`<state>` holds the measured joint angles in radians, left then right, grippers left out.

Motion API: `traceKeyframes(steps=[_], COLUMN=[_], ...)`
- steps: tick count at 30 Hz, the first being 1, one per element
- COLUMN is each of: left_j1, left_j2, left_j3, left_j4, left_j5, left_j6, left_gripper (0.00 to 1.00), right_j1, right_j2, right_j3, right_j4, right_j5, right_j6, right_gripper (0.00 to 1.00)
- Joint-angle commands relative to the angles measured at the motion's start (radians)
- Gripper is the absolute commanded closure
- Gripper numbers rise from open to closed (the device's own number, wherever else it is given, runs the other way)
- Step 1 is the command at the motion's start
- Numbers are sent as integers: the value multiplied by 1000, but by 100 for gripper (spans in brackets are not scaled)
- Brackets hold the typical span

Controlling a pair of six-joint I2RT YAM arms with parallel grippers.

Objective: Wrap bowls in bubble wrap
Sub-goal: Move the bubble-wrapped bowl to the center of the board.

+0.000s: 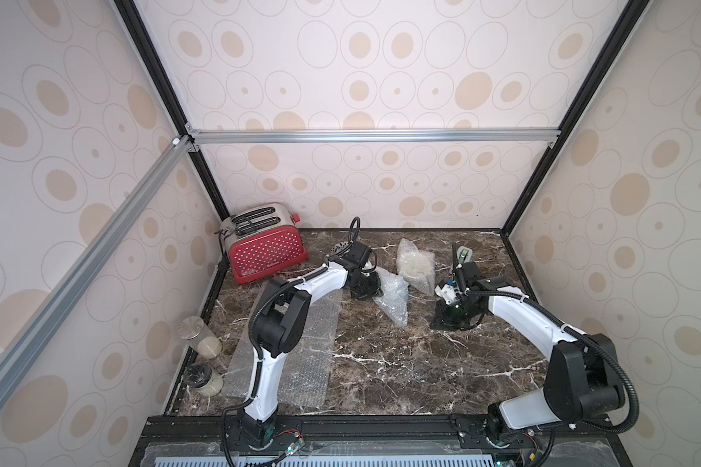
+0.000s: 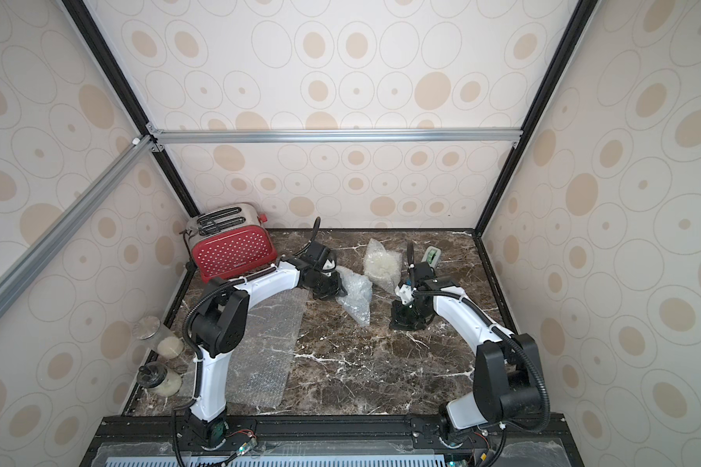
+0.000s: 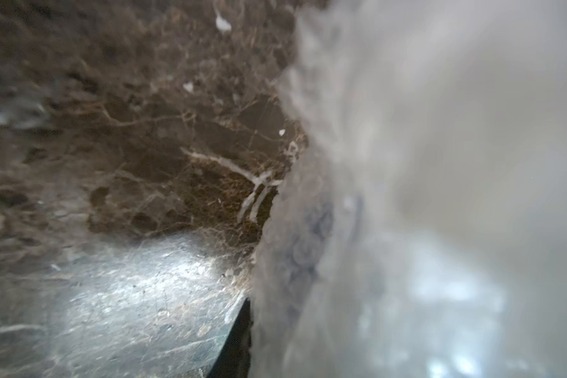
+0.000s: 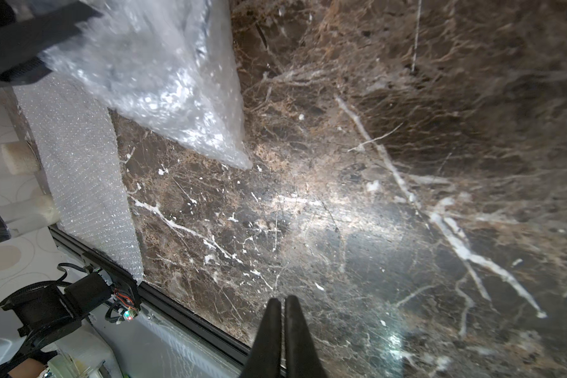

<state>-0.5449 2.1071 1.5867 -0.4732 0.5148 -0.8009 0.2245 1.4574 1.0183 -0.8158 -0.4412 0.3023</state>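
Here's the left gripper (image 1: 372, 294), right up against the crumpled bundle (image 1: 391, 299) of bubble wrap. The bundle sits on the marble table (image 1: 401, 364), out from the toaster (image 1: 268, 252), just past the left wrist.

The left wrist view is mostly blur and plastic. Wrap fills half of it and one black finger (image 3: 236, 340) pokes in at its edge. A bluish pattern shows through the film, and I'd say that's the blue-patterned bowl (image 3: 311, 235) inside. The other finger is hidden, so I cannot tell whether the left fingers are pinching the wrap or only nudging it.

Now the relation that matters. The bundle is long and tapered, with its fat end at the left fingers. Its thin tail runs away from the toaster toward the front of the table. By my reading, that loose tail is what needs folding in.

The left arm is the nearer one, touching the bundle or close to it. The right gripper (image 4: 283, 299) hangs farther from the toaster, near the tail but clearly apart from it. Its fingers are clenched together on nothing and point down at bare marble.

The left arm has its elbow raised, its forearm passes in front of the toaster, and its wrist is turned in at the bundle. Farther from the toaster lies a second, tidier wrapped parcel (image 1: 415, 265). A flat sheet (image 1: 304, 364) lies in front of the toaster, under the left arm.
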Motion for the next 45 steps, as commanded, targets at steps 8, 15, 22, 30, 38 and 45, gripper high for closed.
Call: traceKeyframes(steps=[8,15,22,30,38,45], left_j1=[-33,-33,-23,-12,9,40], left_j2=[32,27,-82,-241,-369,-490], left_j3=[34,54,-19,-148,-272,-420], left_j4=[69,22,-42,-67,-19,63], left_j5=[101,74,-13,-84,-159,-231], left_j6=[-82,-52,7,29,19,-13], left_gripper=[62,37,25,19,18,20], right_j1=[-30,-39,-39,-39,12,50], right_j2=[-54,-83,-80,-63,-6,64], right_j3=[-8,-15,-5,12,90,189], right_j4=[-10,-22,-19,-13,4,37], right_j5=[46,74,65,52,53,41], right_j6=[2,3,5,9,17,43], right_gripper=[91,91,91,90,90,90])
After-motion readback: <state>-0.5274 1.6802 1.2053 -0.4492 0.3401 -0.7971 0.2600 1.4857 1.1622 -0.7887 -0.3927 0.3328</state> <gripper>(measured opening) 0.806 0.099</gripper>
